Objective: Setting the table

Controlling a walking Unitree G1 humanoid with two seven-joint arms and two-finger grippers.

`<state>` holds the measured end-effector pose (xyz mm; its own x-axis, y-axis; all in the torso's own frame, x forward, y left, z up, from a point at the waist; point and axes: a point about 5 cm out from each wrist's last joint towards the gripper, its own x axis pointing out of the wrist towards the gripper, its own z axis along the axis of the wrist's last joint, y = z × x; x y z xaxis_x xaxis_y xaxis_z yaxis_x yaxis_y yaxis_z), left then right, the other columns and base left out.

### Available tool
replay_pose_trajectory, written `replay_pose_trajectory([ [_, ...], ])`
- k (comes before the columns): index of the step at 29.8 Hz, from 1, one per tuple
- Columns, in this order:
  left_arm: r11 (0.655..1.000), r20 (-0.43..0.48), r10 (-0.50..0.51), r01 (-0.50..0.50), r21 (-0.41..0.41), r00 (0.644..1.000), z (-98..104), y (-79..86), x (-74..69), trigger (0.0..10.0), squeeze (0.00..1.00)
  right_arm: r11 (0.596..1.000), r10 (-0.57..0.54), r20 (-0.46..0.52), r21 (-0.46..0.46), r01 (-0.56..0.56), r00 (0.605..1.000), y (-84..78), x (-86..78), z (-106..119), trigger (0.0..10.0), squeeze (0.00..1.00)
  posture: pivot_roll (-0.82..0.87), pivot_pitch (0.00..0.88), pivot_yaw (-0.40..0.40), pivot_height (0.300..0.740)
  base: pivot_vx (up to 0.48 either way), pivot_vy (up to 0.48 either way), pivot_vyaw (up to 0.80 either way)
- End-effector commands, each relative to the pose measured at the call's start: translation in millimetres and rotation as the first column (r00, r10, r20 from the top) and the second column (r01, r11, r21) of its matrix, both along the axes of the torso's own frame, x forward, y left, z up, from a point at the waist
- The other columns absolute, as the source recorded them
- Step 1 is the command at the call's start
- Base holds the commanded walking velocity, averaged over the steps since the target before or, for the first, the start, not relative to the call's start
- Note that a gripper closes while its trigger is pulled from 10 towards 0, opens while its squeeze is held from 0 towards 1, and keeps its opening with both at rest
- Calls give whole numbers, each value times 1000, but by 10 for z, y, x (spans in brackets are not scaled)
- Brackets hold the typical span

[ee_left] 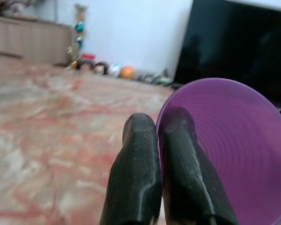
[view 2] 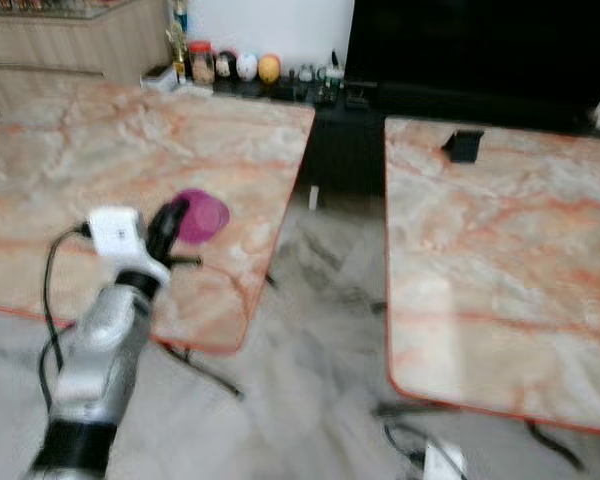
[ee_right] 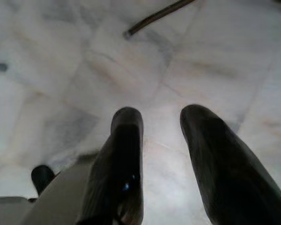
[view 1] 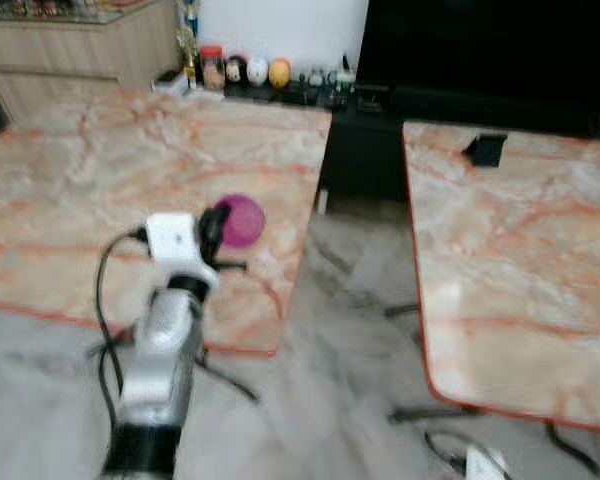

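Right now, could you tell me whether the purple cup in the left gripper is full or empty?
Empty: the left wrist view looks straight into the purple cup, showing bare ribbed walls, its rim pinched by the left gripper.

The silver left arm reaches forward, its pincer (ee_left: 159, 140) with black fingers (ee_left: 136, 173) pressed nearly together. The right pincer (ee_right: 161, 126) hangs low, fingers apart.

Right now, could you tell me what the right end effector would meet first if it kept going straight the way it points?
The pale marble floor: the open right end effector points down at it with nothing between, though depth is unclear.
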<state>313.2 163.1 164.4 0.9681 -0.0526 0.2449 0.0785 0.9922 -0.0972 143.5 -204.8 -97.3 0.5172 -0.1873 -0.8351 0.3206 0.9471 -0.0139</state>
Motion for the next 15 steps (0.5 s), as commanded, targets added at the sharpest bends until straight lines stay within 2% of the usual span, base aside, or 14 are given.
replay_pose_trajectory([
  [1,999,24,-32,32,-12,999,58,-91,17,10000,0,1000,-9,-3,-16,9,1000,-71,-16,7,10000,0,25,0,-33,740,0,-480,0],
  [8,999,20,-35,35,-14,999,42,-100,16,10000,0,1000,-5,-6,-18,5,1000,-74,-27,3,10000,0,22,0,-33,740,0,-480,0],
  [15,1000,26,-27,27,-2,999,68,-35,39,10000,0,1000,-6,-4,-20,6,1000,-79,-18,8,10000,0,25,0,-36,740,0,-480,0],
])
